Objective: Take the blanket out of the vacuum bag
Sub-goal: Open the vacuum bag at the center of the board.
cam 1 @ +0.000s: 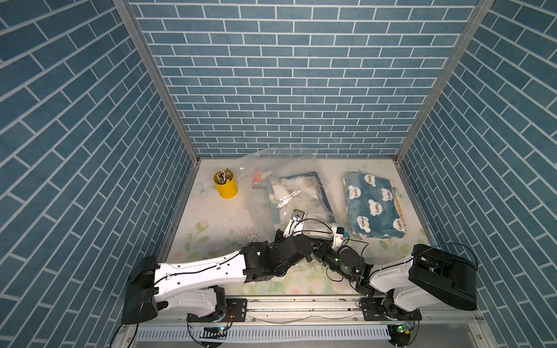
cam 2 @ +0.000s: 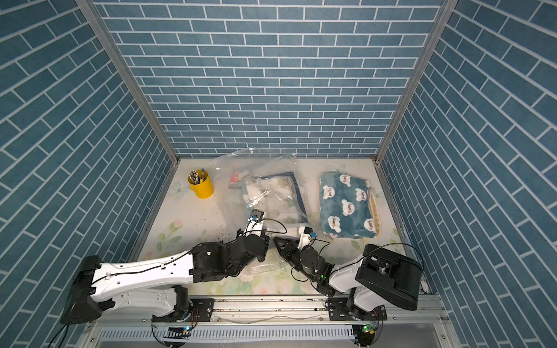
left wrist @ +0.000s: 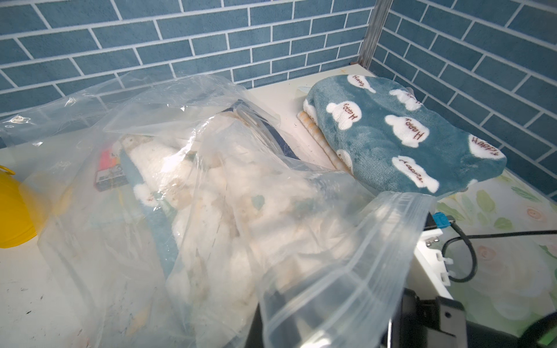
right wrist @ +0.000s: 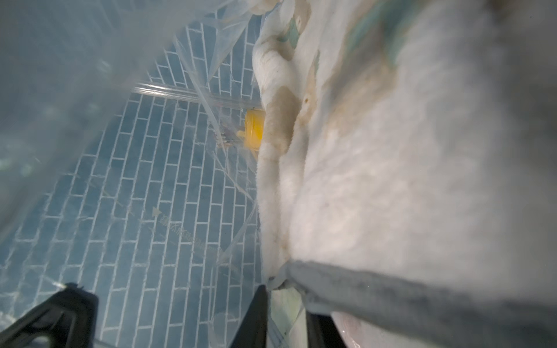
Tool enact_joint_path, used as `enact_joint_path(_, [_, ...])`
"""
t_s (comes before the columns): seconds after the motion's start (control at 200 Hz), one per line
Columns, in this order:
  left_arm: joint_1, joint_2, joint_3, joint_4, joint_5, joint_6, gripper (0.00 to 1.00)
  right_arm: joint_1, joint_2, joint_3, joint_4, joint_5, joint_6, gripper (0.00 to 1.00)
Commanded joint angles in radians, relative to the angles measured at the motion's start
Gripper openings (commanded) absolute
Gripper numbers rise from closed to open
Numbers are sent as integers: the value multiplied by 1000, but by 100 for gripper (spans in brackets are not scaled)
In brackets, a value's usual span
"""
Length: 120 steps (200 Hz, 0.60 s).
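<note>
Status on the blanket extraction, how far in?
Done: vacuum bag mouth is open, held up by the shut left end effector. In hand: right end effector is inside the bag beside the white blanket, no grip visible. Remaining: grasp it and pull it out; it lies in the bag.

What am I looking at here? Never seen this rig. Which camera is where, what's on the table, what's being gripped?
Two robot arms with two-finger grippers are mounted on a rail at the table's near edge. Both top views come from one overhead stereo camera. The other two pictures come from a camera on each arm's wrist.

On the table are a clear vacuum bag with a whitish blanket inside, a folded blue blanket lying outside it, and a yellow pen cup.

The left gripper is shut, apparently pinching the bag's open zip edge and holding it up. The right gripper is inside the bag against the blanket. Whether it has closed on the blanket is not clear.
</note>
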<state>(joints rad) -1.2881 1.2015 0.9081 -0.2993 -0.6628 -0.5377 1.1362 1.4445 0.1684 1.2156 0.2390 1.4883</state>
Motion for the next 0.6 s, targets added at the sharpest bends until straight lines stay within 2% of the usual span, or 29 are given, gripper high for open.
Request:
enact_joint_path(0.0, [-1,-19,-11,22,-28,0,0,-13,0,26,32,-14,-22,15])
enact_joint_path(0.245, [-2,-21,-8,23,-34,4,0,-67,-49,49,-34,-43,-69,14])
enact_joint_path(0.355, [-2,-3,8,14,-33,5,0,-104,-44,57,-46,-91,-74,21])
enact_joint_path(0.49, [-1,4,18,10,-36,10,0,-97,-46,67,-68,-125,-85,23])
enact_joint_path(0.595, [-1,3,19,14,-35,12,0,-70,-52,52,-83,-127,-64,35])
